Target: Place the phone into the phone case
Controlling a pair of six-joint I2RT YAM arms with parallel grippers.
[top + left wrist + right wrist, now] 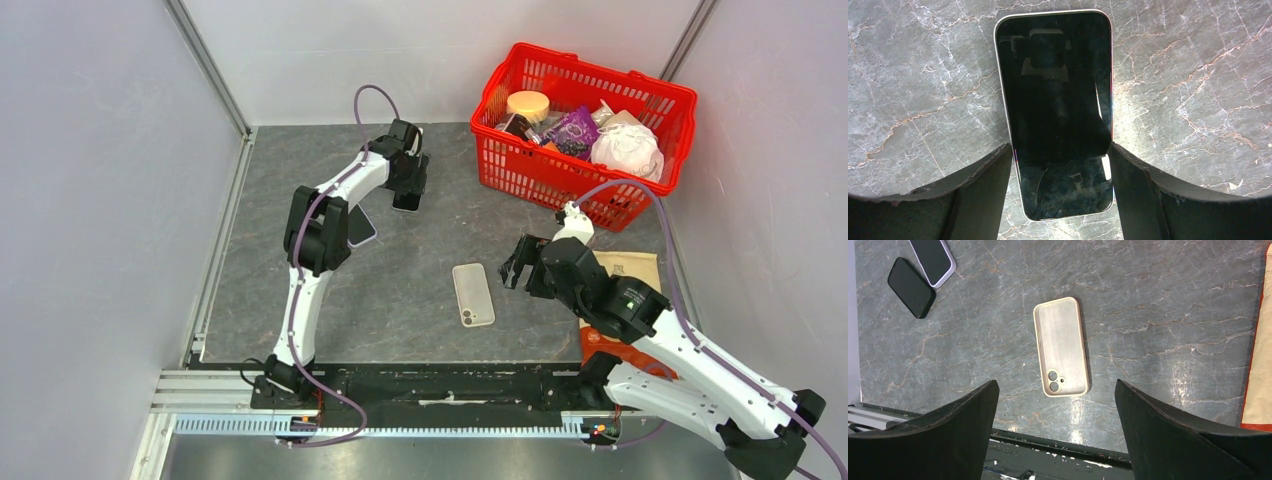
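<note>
opens the left gripper (pixel 1060 147) at the long edges of the phone, well beyond and left of the phone case (pixel 473 294). holds the right gripper (pixel 515 268) wide open just right of the phone case, lying flat on the bench (pixel 420 290).

Grey marbled table (pixel 420 335) carries phones (pixel 361 229), case (pixel 473 294), basket (pixel 520 172).
</note>
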